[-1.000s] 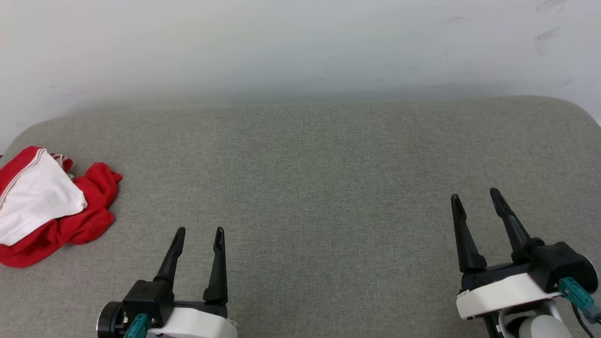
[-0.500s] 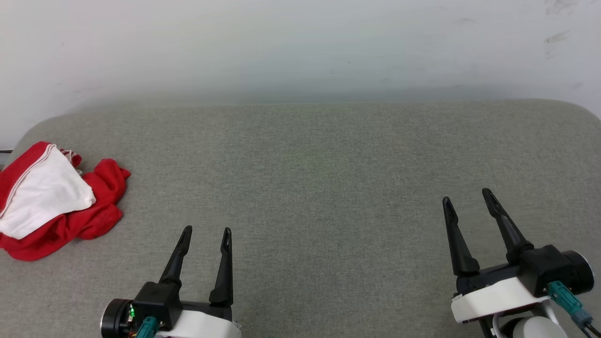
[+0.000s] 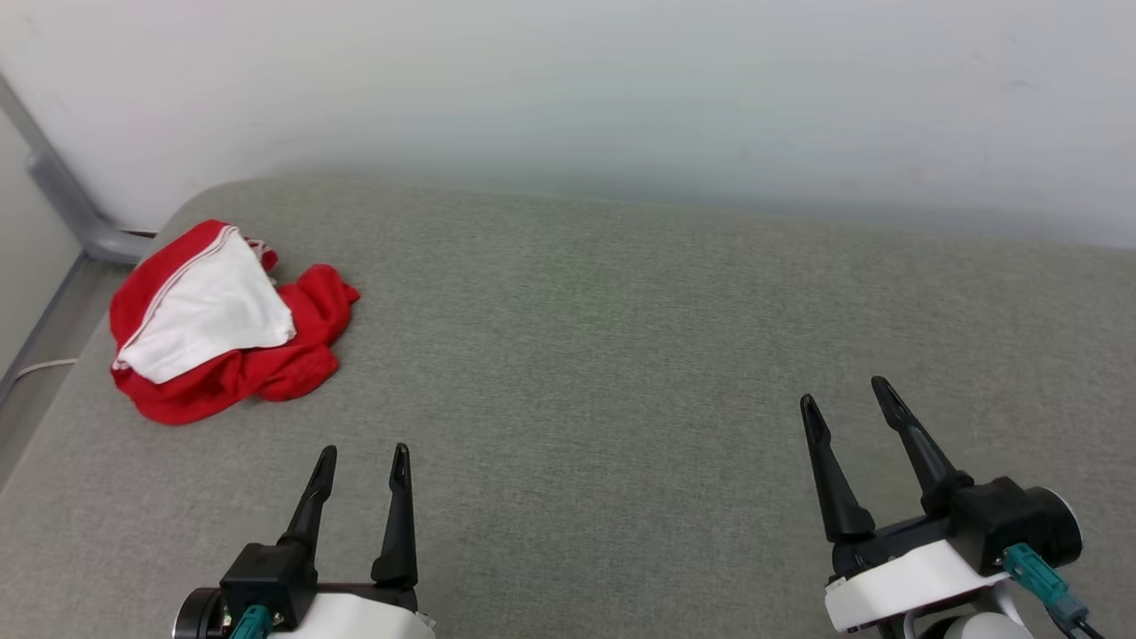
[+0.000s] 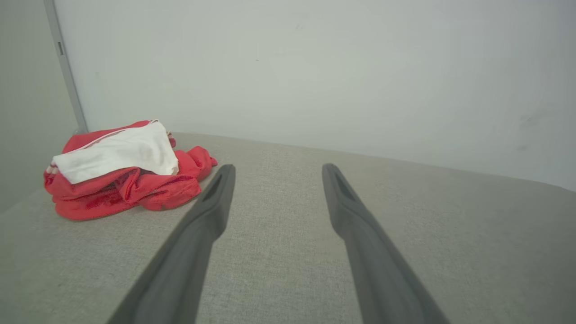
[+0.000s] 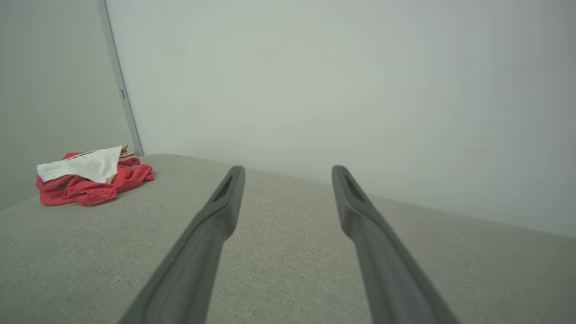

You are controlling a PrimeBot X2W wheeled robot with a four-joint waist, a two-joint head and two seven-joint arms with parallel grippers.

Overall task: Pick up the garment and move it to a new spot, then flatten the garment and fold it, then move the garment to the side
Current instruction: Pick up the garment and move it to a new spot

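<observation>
The garment (image 3: 222,328) lies crumpled in a red heap with a white sleeve on top, at the far left corner of the grey padded surface (image 3: 603,355). It also appears as the garment (image 4: 121,171) left of my left fingers and the garment (image 5: 87,180) far left in the right wrist view. My left gripper (image 3: 364,453) hovers open near the front edge, well short and right of the heap. My right gripper (image 3: 848,395) stands open at the front right, nothing between its fingers.
A pale wall (image 3: 577,80) rises behind the surface. At the far left a grey metal rail (image 3: 62,200) runs down the wall's corner, with floor and a thin cable (image 3: 35,366) beside the surface's left edge.
The head camera has turned left, so the garment now sits further into the picture and the left corner shows. Both grippers stay open, much where they were in the picture.
</observation>
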